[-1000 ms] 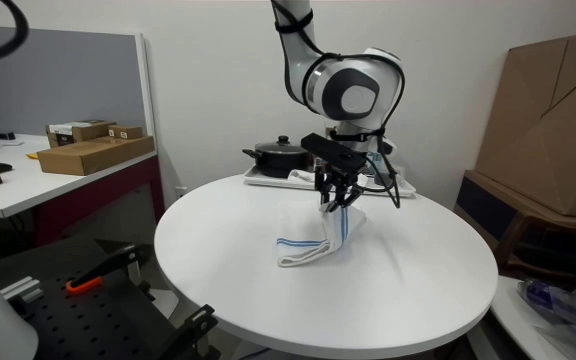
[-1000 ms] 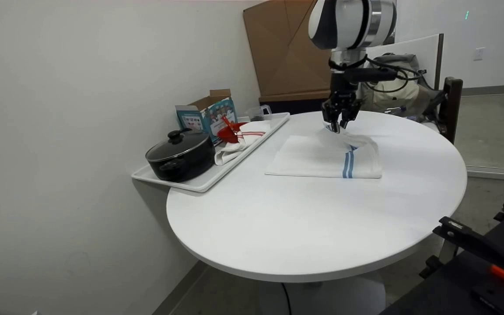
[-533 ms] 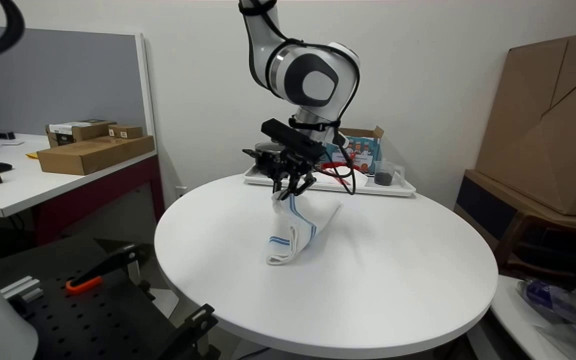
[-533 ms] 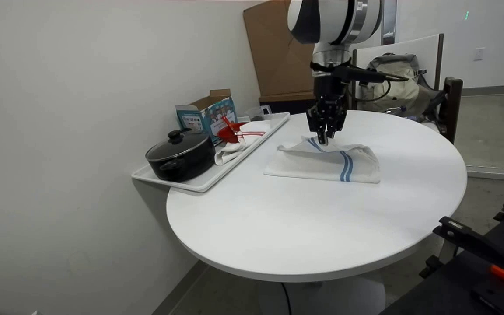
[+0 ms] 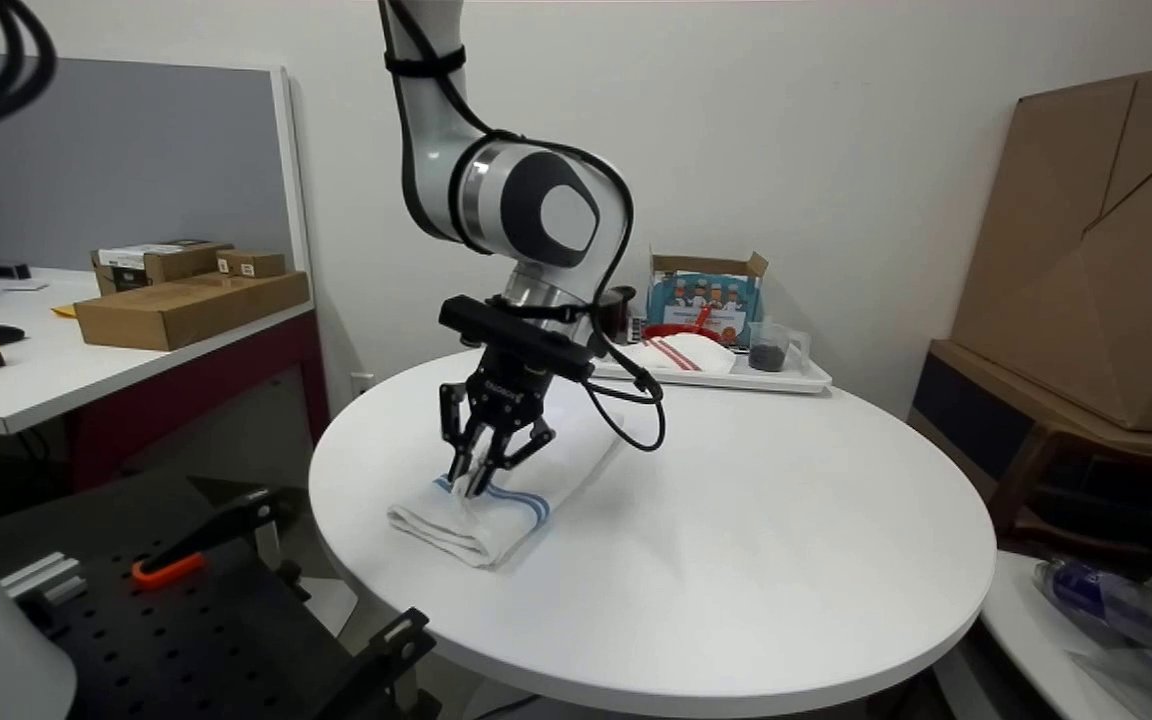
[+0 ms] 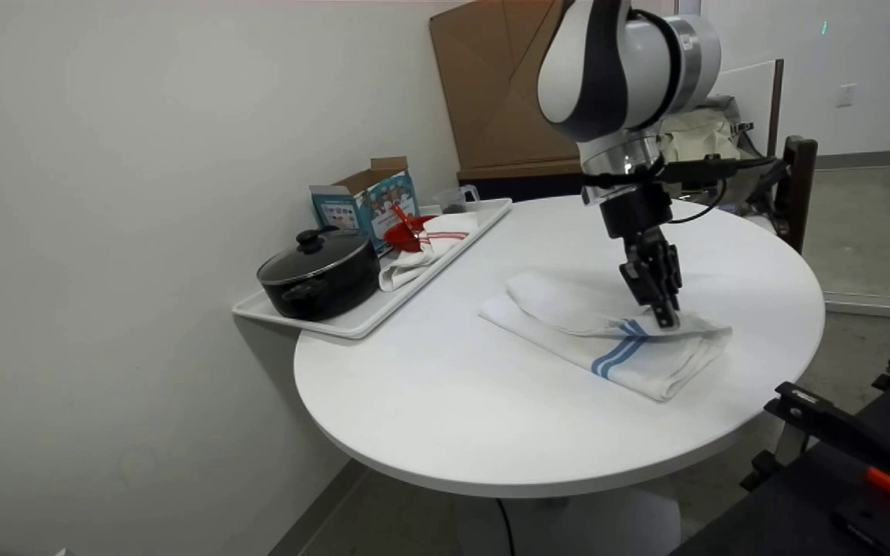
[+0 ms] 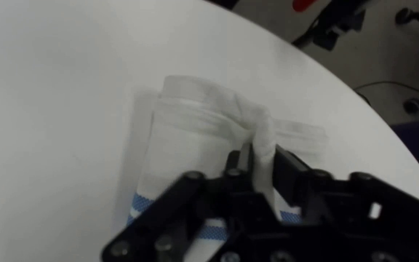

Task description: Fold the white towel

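The white towel [image 5: 486, 532] with blue stripes lies partly folded on the round white table, also seen in an exterior view [image 6: 661, 367]. A fold on its top layer is gathered and slightly raised. My gripper [image 5: 472, 484] points down at the towel's striped end, its tips low at the cloth, also in an exterior view [image 6: 667, 321]. In the blurred wrist view the fingers [image 7: 262, 160] are close together, with a fold of the towel [image 7: 187, 145] filling the gap between them. The gripper body hides part of the stripes there.
A white tray [image 6: 360, 330] at the table's wall side holds a black pot [image 6: 317, 278], a blue box [image 6: 388, 205], a red item [image 6: 402, 238], a white cloth with red stripes [image 6: 449, 235] and a clear cup [image 5: 768, 348]. The table [image 5: 736, 600] edge is near the towel.
My gripper has moved left and down in an exterior view, carrying the held cloth over towards the table's edge. The towel has shifted and turned, and its raised part now lies lower.
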`<state>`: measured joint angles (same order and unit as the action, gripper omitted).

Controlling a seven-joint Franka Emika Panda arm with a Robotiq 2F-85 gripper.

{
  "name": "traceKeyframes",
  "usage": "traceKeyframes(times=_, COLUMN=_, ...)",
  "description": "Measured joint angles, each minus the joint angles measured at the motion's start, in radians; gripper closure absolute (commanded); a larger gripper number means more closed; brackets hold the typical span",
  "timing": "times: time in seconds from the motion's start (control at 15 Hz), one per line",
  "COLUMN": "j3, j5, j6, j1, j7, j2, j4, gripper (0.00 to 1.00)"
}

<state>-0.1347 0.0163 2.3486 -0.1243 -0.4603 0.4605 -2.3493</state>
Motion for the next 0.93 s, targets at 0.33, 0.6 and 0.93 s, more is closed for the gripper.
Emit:
traceKeyframes(times=0.33, j3=0.046, j5=-0.146, j6=0.001, j1=0.053, j7=0.01, j2=0.001, j4=-0.043, gripper=0.16)
traceKeyframes(times=0.6, j3=0.049, j5=-0.194, j6=0.003, j1=0.07, j7=0.01, j2=-0.004, j4=-0.043, gripper=0.0)
traceKeyframes(times=0.93, j3=0.075, j5=-0.421, j6=-0.011, j1=0.108, j7=0.004, j2=-0.023, j4=-0.058, gripper=0.0)
